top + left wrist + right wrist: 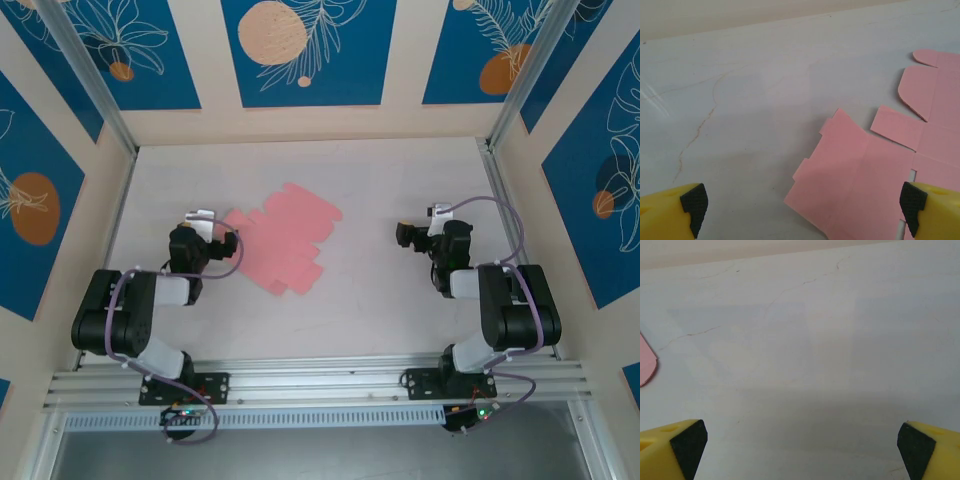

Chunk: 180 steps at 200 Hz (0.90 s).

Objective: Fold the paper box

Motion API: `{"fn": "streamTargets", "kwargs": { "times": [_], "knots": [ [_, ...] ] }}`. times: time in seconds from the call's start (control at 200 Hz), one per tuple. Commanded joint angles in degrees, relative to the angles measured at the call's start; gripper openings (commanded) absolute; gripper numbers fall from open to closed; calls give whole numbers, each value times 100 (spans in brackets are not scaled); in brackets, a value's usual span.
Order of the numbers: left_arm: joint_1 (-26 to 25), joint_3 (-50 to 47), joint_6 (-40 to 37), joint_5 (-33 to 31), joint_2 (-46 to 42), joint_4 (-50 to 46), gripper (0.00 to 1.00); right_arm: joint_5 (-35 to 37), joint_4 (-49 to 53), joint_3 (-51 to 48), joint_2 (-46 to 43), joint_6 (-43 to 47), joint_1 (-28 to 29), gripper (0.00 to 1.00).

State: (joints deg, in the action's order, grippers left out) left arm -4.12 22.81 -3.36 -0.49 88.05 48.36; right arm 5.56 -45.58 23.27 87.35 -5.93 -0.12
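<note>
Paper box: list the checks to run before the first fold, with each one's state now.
1. Flat, unfolded box on the table: ok.
2. Open left gripper: ok.
3. Open right gripper: ok.
4. Corner of box under left gripper: ok.
5. Right gripper at the box: not ok, it stands apart to the right.
6. Contact of left gripper with box: none.
</note>
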Motion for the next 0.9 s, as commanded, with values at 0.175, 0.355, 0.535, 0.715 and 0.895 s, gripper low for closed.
{"fn": "streamTargets", "kwargs": {
  "times": [0.175,0.355,0.535,0.715,0.895],
  "knots": [
    [69,-4,45,-21,10,-11,100,26,-52,64,-16,-18,30,100],
    [70,-4,52,-18,6,-10,100,31,-47,56,-16,-18,32,99],
    [71,-4,53,-13,10,-11,100,32,-48,58,-16,-17,27,100],
    [71,-4,54,-12,7,-19,100,24,-48,60,-16,-14,22,100],
    [78,-29,84,-72,-5,20,100,24,-63,55,-22,-13,21,100]
  ]
}}
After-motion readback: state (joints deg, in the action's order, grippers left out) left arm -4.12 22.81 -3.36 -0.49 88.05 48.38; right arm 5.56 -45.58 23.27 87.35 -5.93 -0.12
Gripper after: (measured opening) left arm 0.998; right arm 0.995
